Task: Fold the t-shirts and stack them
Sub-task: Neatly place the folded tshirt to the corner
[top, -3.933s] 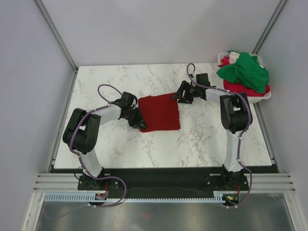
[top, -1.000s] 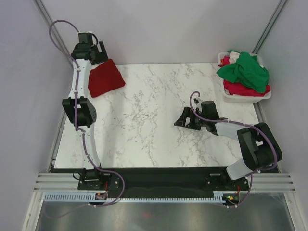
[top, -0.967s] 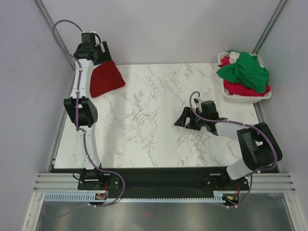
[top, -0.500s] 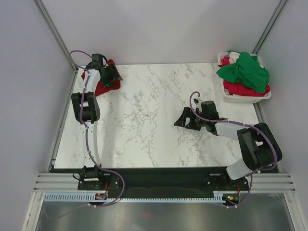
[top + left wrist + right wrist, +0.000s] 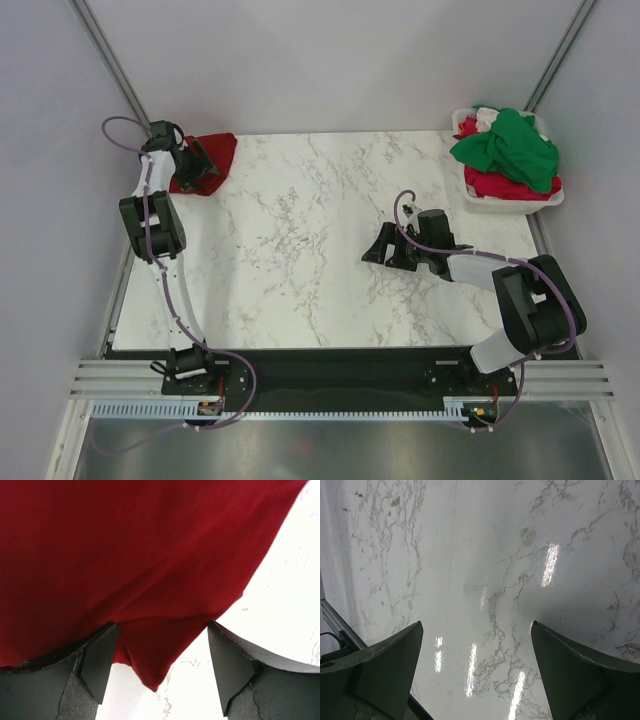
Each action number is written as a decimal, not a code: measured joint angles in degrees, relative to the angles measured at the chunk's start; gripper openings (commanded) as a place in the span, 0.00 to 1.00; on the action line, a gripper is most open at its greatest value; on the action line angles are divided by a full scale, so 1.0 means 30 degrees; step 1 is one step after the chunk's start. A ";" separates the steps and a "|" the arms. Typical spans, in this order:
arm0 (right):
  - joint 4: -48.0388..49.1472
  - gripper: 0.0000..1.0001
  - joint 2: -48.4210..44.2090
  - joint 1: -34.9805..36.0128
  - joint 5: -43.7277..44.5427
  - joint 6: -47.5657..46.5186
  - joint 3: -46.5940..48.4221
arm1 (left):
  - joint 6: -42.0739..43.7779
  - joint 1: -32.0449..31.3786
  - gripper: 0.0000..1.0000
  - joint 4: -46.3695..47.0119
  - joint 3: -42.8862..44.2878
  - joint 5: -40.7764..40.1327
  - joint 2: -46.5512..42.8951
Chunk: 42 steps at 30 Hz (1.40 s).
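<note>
One shirt folded, others waiting: we see the dark red shirt [image 5: 218,150] at the tabletop's [image 5: 300,250] far left corner under the spread left jaws; right jaws gape empty; a green shirt [image 5: 512,145] and red ones [image 5: 495,185] fill the basket [image 5: 512,206].

White marble-pattern worktop [image 5: 320,270], grey veins, glossy; glare patches show in the right wrist view. White plastic basket [image 5: 512,206] at the far right corner. Slanted metal posts [image 5: 115,70] rise from both far corners against plain grey walls [image 5: 330,60]. Slotted white cable duct [image 5: 330,409] runs below the near edge.
</note>
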 measured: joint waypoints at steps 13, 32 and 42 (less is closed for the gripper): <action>0.0007 0.98 0.0000 0.0000 -0.0044 0.0000 0.0000 | -0.0211 -0.1071 0.85 -0.1239 0.0022 0.0612 -0.0925; 0.0022 0.98 0.0000 0.0000 -0.0051 0.0000 -0.0015 | -0.1311 -0.2929 0.80 0.0102 0.5399 0.1319 0.1239; 0.0073 0.98 0.0036 0.0007 -0.0095 0.0007 -0.0015 | -0.3534 -0.2885 0.80 0.2696 0.5370 0.2557 0.3781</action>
